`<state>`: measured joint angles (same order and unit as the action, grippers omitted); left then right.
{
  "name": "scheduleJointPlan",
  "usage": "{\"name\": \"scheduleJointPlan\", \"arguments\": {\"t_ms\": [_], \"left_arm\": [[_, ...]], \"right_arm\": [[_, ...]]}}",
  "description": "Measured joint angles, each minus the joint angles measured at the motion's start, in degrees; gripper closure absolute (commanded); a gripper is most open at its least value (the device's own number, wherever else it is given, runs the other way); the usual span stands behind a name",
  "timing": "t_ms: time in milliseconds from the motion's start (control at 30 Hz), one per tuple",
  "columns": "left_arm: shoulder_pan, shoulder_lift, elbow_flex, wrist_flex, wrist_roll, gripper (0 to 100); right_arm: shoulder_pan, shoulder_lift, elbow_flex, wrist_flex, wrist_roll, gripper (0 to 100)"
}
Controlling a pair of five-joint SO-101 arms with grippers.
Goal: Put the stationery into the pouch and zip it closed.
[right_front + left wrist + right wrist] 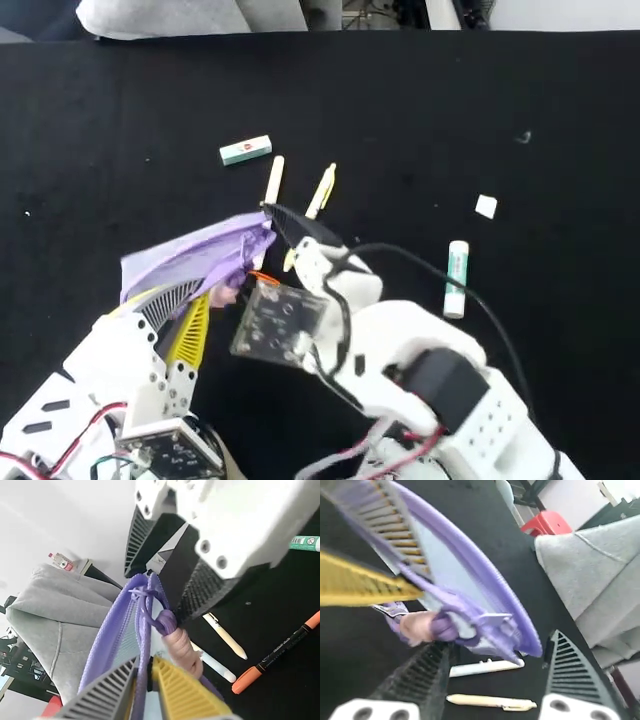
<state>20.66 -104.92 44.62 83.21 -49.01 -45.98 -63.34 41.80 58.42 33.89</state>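
The left gripper (145, 685) is clamped shut on the soft purple pouch (190, 258), with its ribbed grey and yellow fingers pinching one fabric edge. The right gripper (498, 647) stands open, a black ribbed finger on either side of the pouch's zip end, not yet biting. The step looks like opening the mouth. The left should hold firm while the right takes the small zip pull (495, 619) squarely (thin fabric buckles if dragged askew). Seen from above, outward from that end: a slim cream pen (273, 180) at twelve o'clock, a yellowish pen (322, 190) at one, a boxy eraser (245, 150) at eleven and a smooth glue stick (456, 278) toward four — all on the table.
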Motion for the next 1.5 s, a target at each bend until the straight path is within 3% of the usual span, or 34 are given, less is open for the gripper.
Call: {"name": "scheduleJointPlan", "arguments": {"t_ms": [167,433,533,667,867,967,1133,1500], "left_arm": [[0.00,0.00,0.00,0.00,0.00,97],[0.00,0.00,-0.09,0.09,-0.18,97],[0.18,-0.09,-0.09,0.09,-0.09,97],[0.18,-0.09,-0.09,0.09,-0.18,97],[-0.18,0.00,0.00,0.62,-0.26,96],[-0.18,0.44,0.09,0.62,0.35,88],[-3.96,-0.09,-3.08,0.35,8.62,70],[-10.46,-0.09,-12.57,0.35,12.48,71]], "right_arm": [[0.09,5.89,-2.64,3.16,4.57,82.7],[-1.93,9.93,-10.64,15.03,9.49,83.0],[-3.43,9.93,-12.84,17.32,9.76,85.9],[-3.60,11.08,-13.01,17.41,9.76,98.6],[-3.43,17.85,-14.33,15.56,6.51,98.6],[-2.02,20.31,-15.56,15.38,4.48,98.6],[0.44,22.86,-16.44,15.82,3.34,98.6],[2.55,23.38,-33.49,32.79,3.16,98.6]]}}
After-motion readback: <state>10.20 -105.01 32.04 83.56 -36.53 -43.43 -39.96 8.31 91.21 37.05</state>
